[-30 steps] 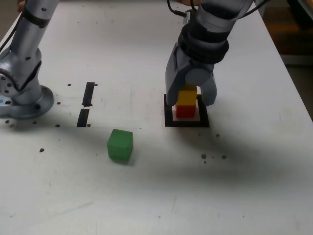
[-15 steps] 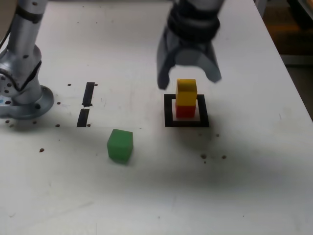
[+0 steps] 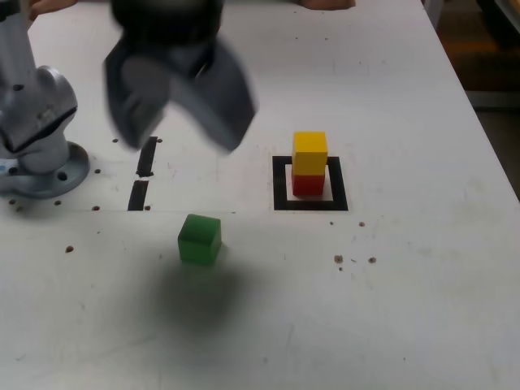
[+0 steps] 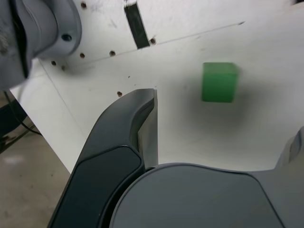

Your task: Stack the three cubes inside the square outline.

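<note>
So the square outline sits on the white table, and everything's easiest to place from it. Inside it the red cube rests on the white centre with the yellow cube stacked straight on top. The green cube is off on its own, outside the outline toward the exterior view's left and a bit nearer the camera, flat on the table. Two short black tape strips lie further out that same way, with the arm's round base beyond them. The gripper hangs blurry in the air, up above the strips and the green cube, jaws spread wide with nothing between them. The wrist view looks down past one dark finger at the green cube.
</note>
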`<action>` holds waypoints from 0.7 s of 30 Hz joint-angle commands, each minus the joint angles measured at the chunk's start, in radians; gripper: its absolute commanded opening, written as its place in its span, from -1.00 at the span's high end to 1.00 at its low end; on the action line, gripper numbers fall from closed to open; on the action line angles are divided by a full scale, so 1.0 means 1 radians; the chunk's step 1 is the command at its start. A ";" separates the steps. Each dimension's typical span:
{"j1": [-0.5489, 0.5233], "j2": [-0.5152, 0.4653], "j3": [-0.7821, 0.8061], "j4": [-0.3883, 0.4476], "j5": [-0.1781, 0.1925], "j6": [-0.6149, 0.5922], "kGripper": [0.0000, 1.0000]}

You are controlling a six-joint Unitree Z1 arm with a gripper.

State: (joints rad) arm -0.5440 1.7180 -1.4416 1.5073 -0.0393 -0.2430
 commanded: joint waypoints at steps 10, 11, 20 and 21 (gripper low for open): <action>-0.091 0.033 0.347 -0.461 -0.089 -0.063 -0.97; -0.093 0.039 0.369 -0.496 -0.095 -0.065 -0.97; -0.093 0.107 0.393 -0.595 -0.054 -0.088 -0.88; -0.093 0.113 0.391 -0.592 -0.048 -0.095 -0.84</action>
State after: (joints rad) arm -0.6378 1.8266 -1.0485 0.9130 -0.0909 -0.3327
